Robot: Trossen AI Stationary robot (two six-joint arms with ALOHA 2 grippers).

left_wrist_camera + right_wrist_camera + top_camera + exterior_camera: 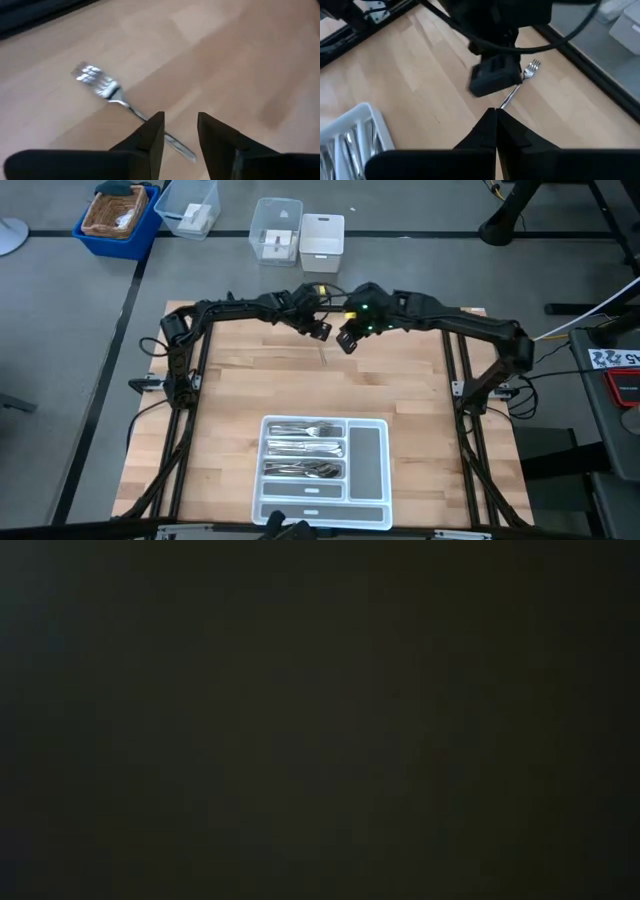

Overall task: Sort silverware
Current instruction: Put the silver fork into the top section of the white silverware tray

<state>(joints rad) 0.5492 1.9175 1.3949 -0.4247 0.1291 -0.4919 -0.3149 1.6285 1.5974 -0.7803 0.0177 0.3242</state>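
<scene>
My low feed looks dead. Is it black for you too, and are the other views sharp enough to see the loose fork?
Low view: fully black, nothing shows. Left wrist view: fork is motion-blurred, tines smeared, past the open left gripper. Right wrist view: fork fairly clear beyond the shut right gripper, left arm blurred. High view: evenly lit, fork only a thin sliver on the table.

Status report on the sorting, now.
Left gripper open over the lone fork on the table. Right gripper shut, beside it. Tray holds the rest. Nothing in the way.
</scene>
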